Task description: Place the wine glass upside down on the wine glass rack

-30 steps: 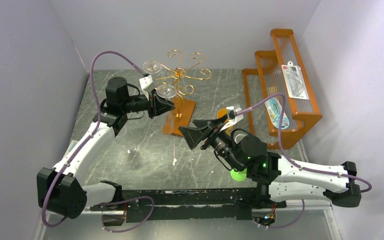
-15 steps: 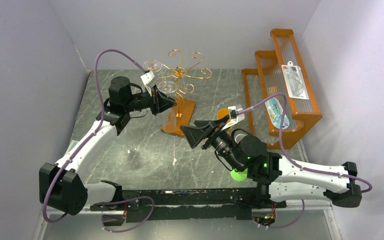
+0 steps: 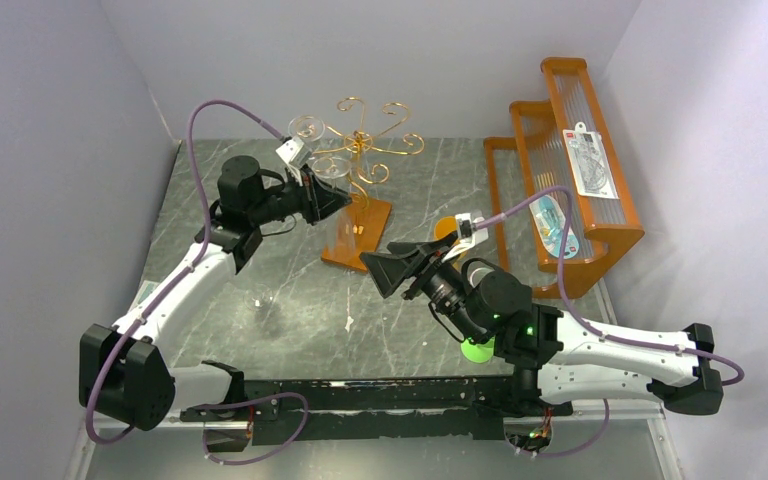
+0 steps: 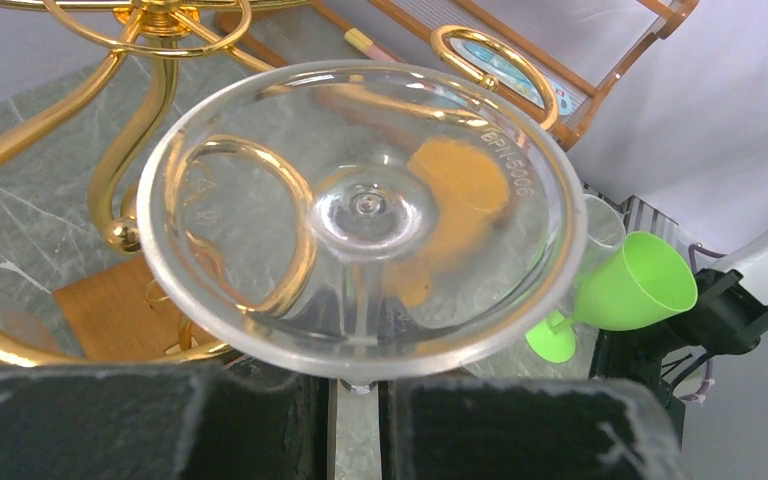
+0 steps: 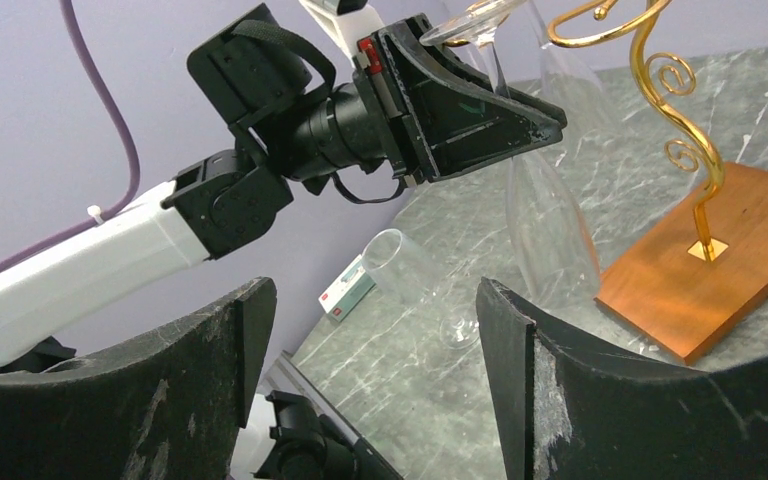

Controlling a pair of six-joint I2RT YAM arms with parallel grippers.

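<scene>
Lighting: bright, even, from overhead.
Shadows: soft and faint on the table (image 3: 390,330).
Glare: small highlights on the wine glass (image 4: 360,215).
Focus: sharp throughout.

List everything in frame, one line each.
wine glass rack: 1, gold wire on a brown wooden base, back centre of the table
wine glass: 1, clear, upside down, held at the rack
second glass: 1, clear, at the rack's far-left arm
loose glass: 1, clear, on the table, front left
goblet: 1, green, by the right arm
stepped shelf: 1, orange, right side
packets: 2, white and blue, on the shelf
small box: 1, white and red, left edge of the table
round item: 1, orange, identity unclear
left gripper: black fingers shut on the wine glass stem
right gripper: black fingers open, empty
</scene>
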